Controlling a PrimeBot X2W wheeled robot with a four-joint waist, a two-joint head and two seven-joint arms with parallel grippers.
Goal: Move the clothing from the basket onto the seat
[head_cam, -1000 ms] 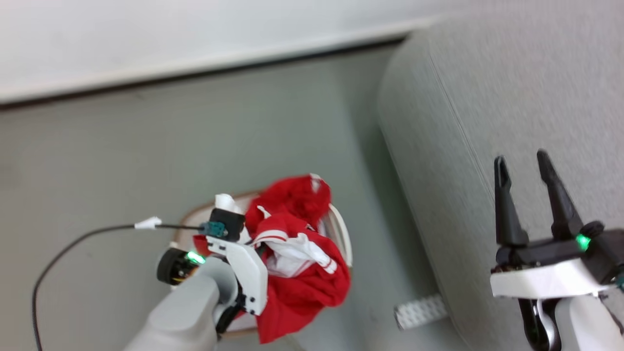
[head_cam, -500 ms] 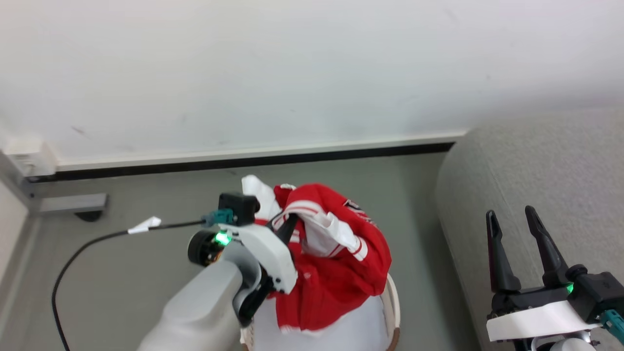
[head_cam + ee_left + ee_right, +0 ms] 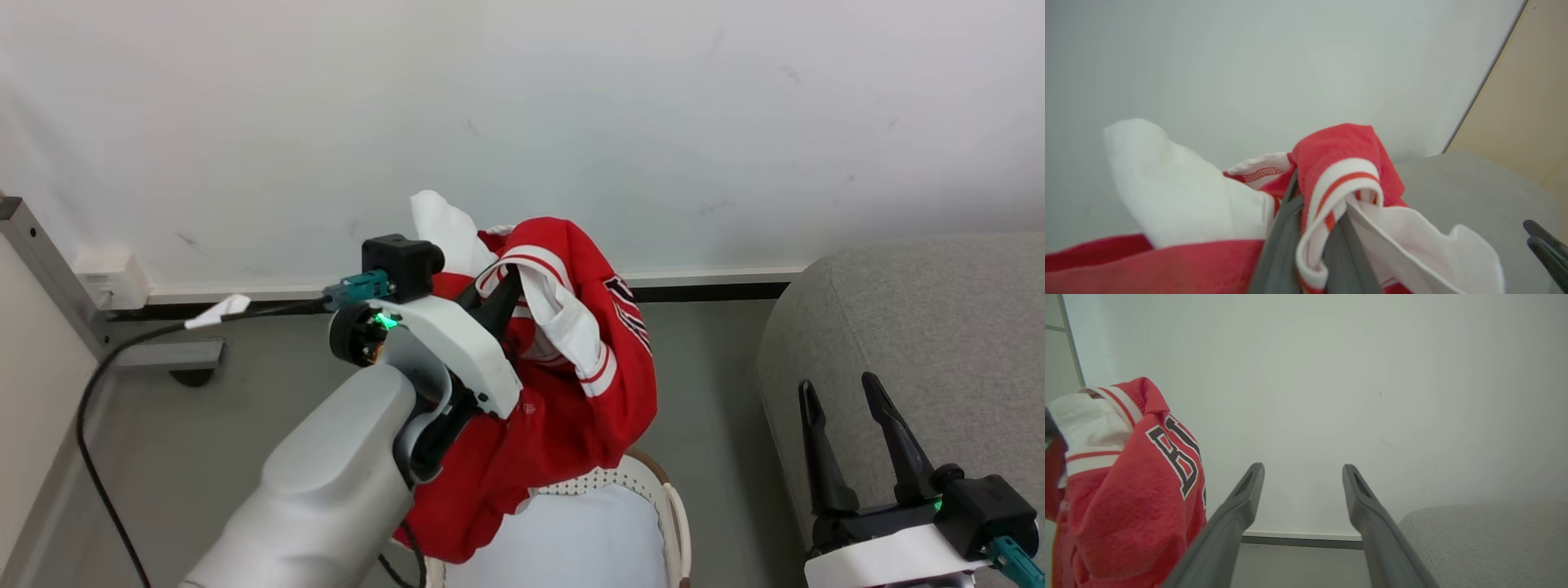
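Observation:
The red clothing [image 3: 571,392] with white trim hangs bunched from my left gripper [image 3: 508,286], which is shut on its striped white edge, well above the basket [image 3: 671,508]. The left wrist view shows the two dark fingers [image 3: 1284,232] pinching the striped fold of the clothing [image 3: 1339,163]. A plain white liner [image 3: 588,539] lies inside the basket. The grey seat [image 3: 922,327] stands to the right. My right gripper [image 3: 838,384] is open and holds nothing, at the seat's near edge. From the right wrist, my right gripper [image 3: 1303,469] points at the wall, with the lettered clothing [image 3: 1126,498] to its left.
A white wall [image 3: 653,122] with a dark baseboard [image 3: 702,290] runs behind. A black cable [image 3: 122,359] trails over the grey floor at left, near a wall socket [image 3: 110,282] and a beige panel [image 3: 33,392]. The other arm's dark fingers [image 3: 1545,245] show before the seat [image 3: 1474,196].
The head camera has tilted up, so the wall now takes the upper picture. My left gripper has lifted the red clothing up out of the basket. The right gripper stays open.

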